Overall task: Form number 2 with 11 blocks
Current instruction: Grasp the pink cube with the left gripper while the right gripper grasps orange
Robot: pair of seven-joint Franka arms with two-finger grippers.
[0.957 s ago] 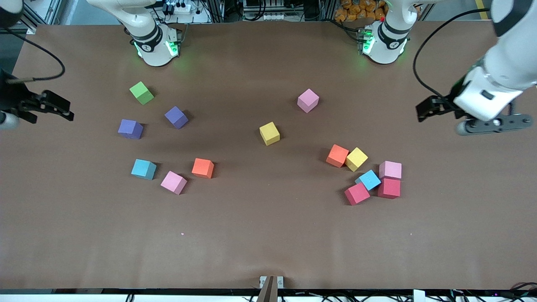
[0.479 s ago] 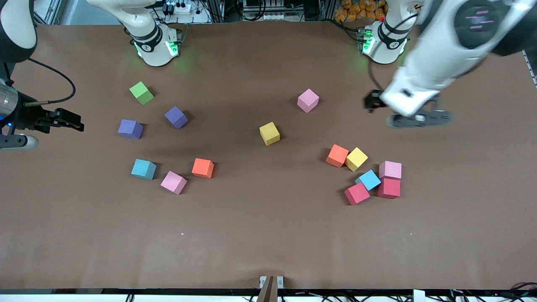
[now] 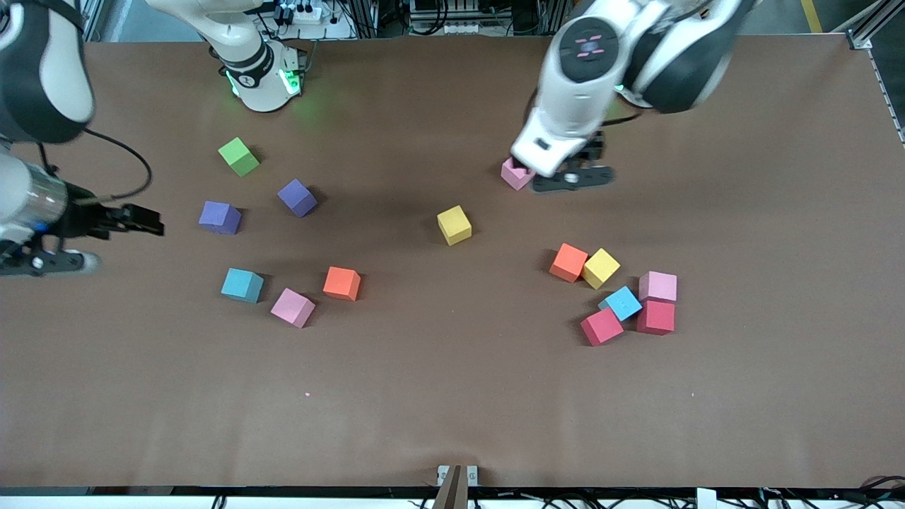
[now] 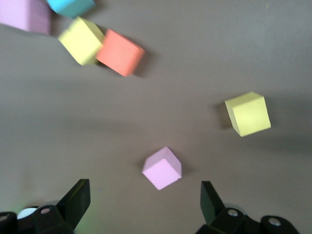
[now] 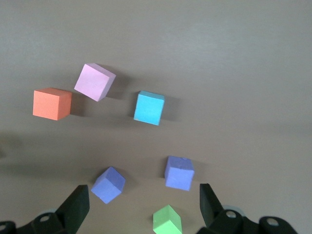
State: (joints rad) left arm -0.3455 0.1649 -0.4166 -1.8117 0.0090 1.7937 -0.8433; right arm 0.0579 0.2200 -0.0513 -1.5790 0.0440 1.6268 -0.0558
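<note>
Brown paper covers the table (image 3: 452, 396), and the foam blocks lie scattered on it, none yet arranged into the figure 2. The left gripper (image 4: 141, 207) hangs over a lone pink block (image 4: 162, 167) in the middle stretch near the edge where the arm bases stand; its fingers are spread wide with nothing between them, and the block sits just ahead of the gap, which suggests an approach for a first pick. A yellow block (image 3: 454, 225) lies alone near the table's centre, a likely anchor region for the figure. Toward the left arm's end, an orange block (image 3: 569, 262) and a second yellow block (image 3: 601, 268) touch; nearer the front edge, a blue block (image 3: 621, 302) and a pink block (image 3: 657, 286) are packed against two red cubes (image 3: 602, 326), so extraction there will probably need care. The right gripper (image 5: 141, 209) hovers over the right arm's end, fingers apart and empty, above two purple blocks (image 5: 179, 172) and a green cube (image 5: 167, 219); a blue block (image 5: 149, 107), a pink block (image 5: 94, 82) and an orange block (image 5: 51, 103) lie closer to the front edge.
</note>
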